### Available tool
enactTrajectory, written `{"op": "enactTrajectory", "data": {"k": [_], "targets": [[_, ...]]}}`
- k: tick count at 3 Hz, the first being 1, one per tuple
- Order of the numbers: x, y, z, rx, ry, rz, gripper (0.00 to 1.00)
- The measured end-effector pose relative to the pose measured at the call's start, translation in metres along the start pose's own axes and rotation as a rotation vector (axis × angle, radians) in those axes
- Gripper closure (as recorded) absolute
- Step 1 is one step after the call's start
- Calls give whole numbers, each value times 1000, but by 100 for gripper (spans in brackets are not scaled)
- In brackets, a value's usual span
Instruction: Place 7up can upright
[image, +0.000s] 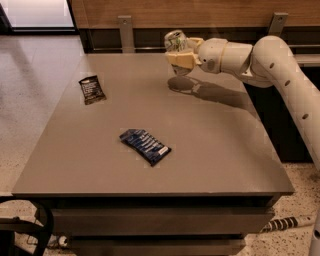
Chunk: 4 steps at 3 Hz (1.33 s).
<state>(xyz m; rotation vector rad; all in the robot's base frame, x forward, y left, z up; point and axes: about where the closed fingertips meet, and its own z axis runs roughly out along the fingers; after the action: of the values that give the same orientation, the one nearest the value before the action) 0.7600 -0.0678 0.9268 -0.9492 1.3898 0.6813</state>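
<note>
**Can held in the air over the far side of the table**

Blue wrapper (145, 146) lay flat nearest the front edge of the table (220, 155), about mid-width. Black packet (92, 89) lay farther back, close to the left edge. Beyond both, gripper (181, 51) hung above the far edge, pinching the 7up can (175, 39). Can was clear of the surface and slightly tilted, its shadow (182, 84) on the tabletop beneath. Arm (280, 65) reached in from the right.

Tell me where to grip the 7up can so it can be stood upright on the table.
Grip the 7up can across its round side wall, coming from the side, leaving a flat end free to land. The gripper, above the far part of the table, is shut on it that way, with the can tilted and off the surface.
</note>
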Motion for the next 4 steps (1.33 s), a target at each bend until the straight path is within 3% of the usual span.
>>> {"op": "enactTrajectory", "data": {"k": [4], "targets": [[26, -2, 14, -53, -33, 31, 100]]}}
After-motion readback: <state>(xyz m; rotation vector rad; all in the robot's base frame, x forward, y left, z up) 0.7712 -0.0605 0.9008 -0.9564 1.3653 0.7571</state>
